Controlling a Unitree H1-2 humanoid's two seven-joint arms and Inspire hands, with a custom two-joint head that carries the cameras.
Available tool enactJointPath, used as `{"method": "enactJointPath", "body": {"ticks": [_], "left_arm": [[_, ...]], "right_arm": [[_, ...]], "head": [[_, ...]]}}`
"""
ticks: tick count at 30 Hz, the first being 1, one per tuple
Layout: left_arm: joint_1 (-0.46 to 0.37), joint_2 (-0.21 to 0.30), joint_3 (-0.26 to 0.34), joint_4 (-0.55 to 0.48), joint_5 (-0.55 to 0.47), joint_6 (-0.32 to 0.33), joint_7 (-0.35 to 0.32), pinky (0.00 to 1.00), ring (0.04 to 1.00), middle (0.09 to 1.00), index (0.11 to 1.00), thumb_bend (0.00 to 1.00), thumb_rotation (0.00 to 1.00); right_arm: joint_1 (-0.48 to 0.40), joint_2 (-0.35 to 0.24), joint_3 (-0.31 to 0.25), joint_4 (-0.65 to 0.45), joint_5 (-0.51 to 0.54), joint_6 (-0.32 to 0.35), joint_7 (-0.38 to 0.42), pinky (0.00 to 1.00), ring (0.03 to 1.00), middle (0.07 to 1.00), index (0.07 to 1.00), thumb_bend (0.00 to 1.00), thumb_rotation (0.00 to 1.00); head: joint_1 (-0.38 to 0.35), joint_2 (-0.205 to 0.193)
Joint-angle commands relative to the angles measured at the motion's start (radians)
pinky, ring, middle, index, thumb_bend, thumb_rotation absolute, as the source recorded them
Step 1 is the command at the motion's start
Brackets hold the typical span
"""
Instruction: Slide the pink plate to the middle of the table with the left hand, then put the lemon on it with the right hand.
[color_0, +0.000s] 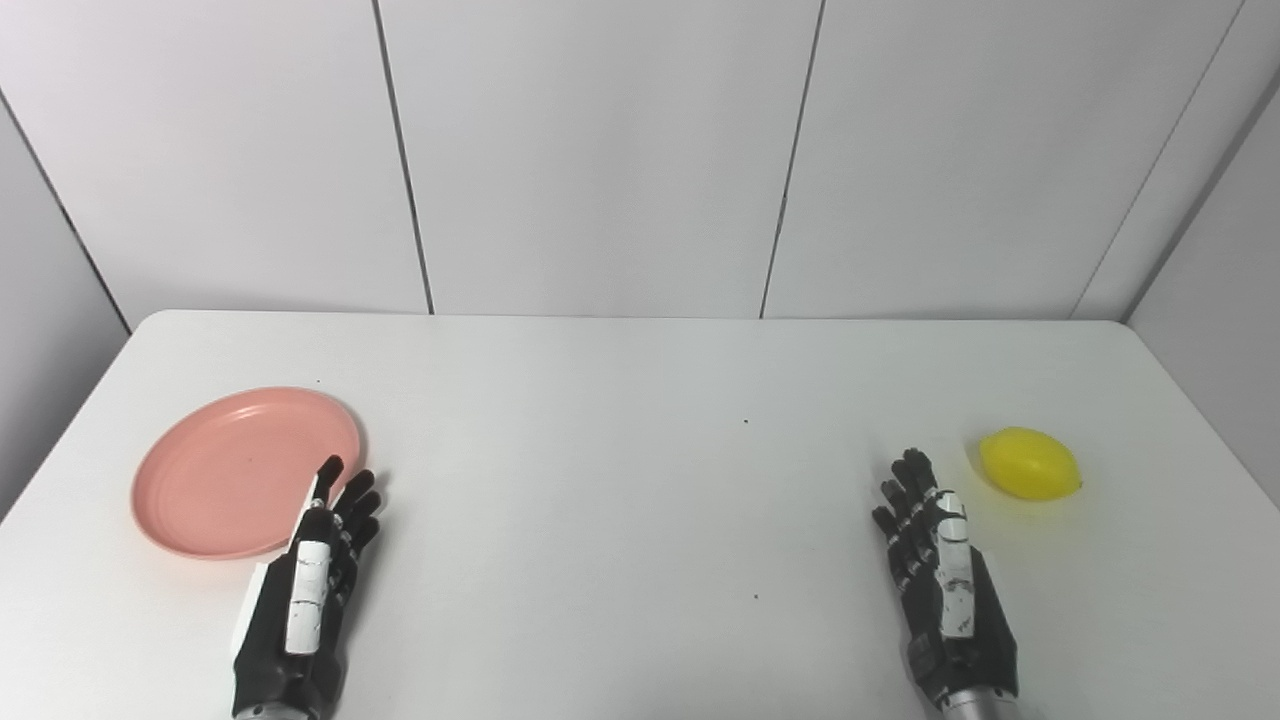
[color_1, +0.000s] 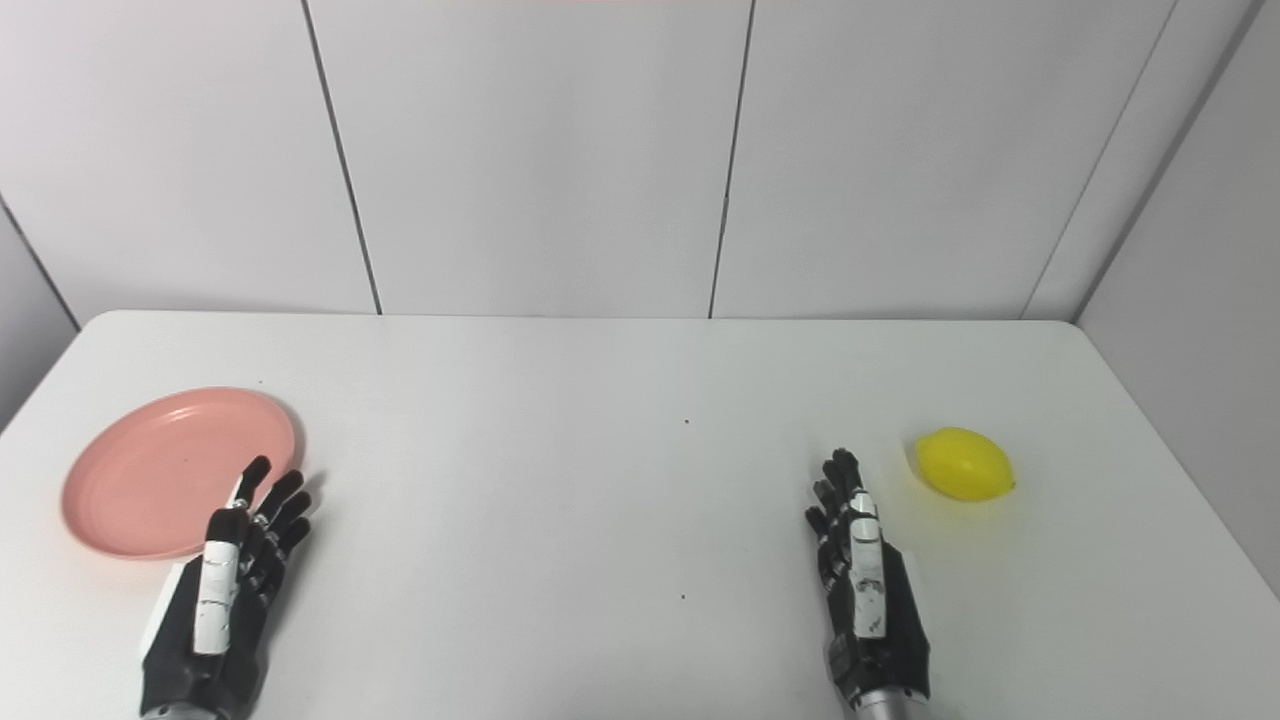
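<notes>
One pink plate (color_0: 235, 470) lies at the left of the frame on the white counter (color_0: 640, 400), and one lemon (color_0: 1030, 464) (bright yellow) sits at the right, well apart from it. Two hands show at the bottom edge. The left hand (color_0: 310, 580) is released, fingers spread, overlapping the plate's near right rim. The right hand (color_0: 940, 570) is released too, holding nothing, near the lemon.

The pink plate (color_0: 225, 470), partly under the left hand's (color_0: 300, 600) fingers (color_0: 352, 500), looks like smooth plastic with a soft satin sheen. The lemon (color_0: 1030, 464), just beside the right hand's (color_0: 948, 590) fingers (color_0: 912, 485), has a glossy, waxy yellow skin. Both hands show matt black plastic with glossy white panels. The desk (color_0: 640, 500) is smooth matt white.
</notes>
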Motion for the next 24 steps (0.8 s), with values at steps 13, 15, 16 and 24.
{"method": "enactJointPath", "body": {"ticks": [13, 15, 16, 24], "left_arm": [[0.004, 0.014, 0.002, 0.005, -0.011, 0.018, -0.008, 1.00, 0.949, 0.943, 0.995, 0.87, 0.93], [0.004, 0.014, 0.003, 0.006, -0.013, 0.016, -0.010, 1.00, 0.948, 0.943, 0.996, 0.87, 0.93], [0.005, 0.015, 0.002, 0.005, -0.011, 0.016, -0.010, 1.00, 0.948, 0.942, 0.996, 0.87, 0.93], [0.006, 0.014, -0.001, 0.005, -0.005, 0.015, -0.008, 0.99, 0.947, 0.942, 0.997, 0.87, 0.93]], "right_arm": [[0.016, 0.008, 0.007, 0.025, 0.005, 0.019, 0.002, 1.00, 1.000, 0.985, 0.971, 0.74, 0.99], [0.017, 0.007, 0.007, 0.025, 0.003, 0.018, 0.002, 1.00, 1.000, 0.983, 0.969, 0.74, 0.99], [0.018, 0.008, 0.007, 0.024, 0.002, 0.019, 0.001, 1.00, 1.000, 0.983, 0.969, 0.75, 0.99], [0.017, 0.007, 0.005, 0.028, 0.007, 0.018, 0.003, 1.00, 1.000, 0.979, 0.964, 0.75, 0.98]], "head": [[0.003, -0.006], [0.003, -0.005], [0.002, -0.005], [0.011, -0.008]]}}
